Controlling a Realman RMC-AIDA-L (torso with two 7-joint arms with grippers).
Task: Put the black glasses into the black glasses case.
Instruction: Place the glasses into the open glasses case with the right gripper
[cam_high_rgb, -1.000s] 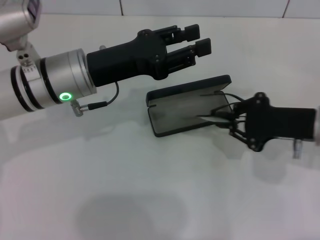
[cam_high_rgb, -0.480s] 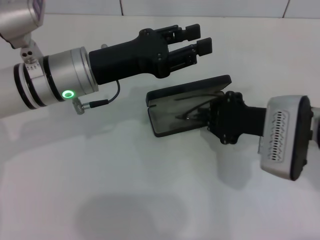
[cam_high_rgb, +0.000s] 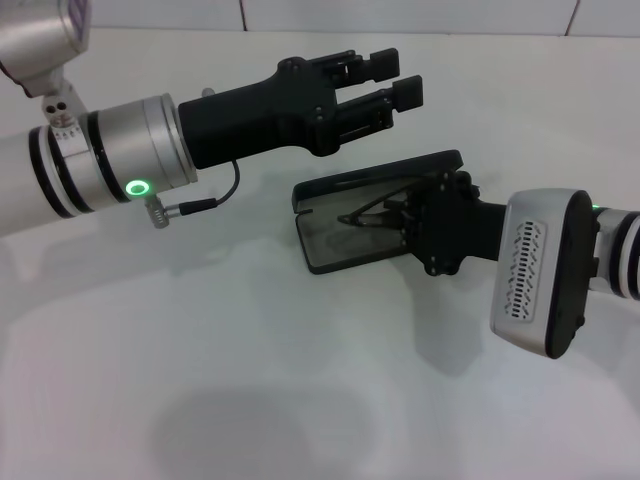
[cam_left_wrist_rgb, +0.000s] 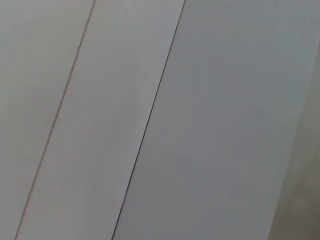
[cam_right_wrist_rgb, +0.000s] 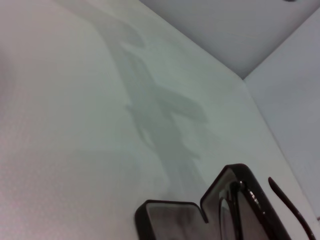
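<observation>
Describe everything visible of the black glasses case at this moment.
The black glasses case lies open on the white table, a flat rectangular clamshell with rounded corners and a hard-looking dark shell. Its shallow tray faces up, showing grey lining; the lid stands raised along the far edge. The right claw reaches over the tray from the right, holding the black glasses just above or on the lining; contact cannot be told. The right wrist view shows a notched corner. The left claw hangs apart above it.

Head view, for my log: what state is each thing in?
Case: open, lid up, flat on the table.
Glasses: held over the open case, not yet laid down.
Right end effector: shut on glasses, over the case.
Left end effector: open, empty, raised behind the case.
</observation>
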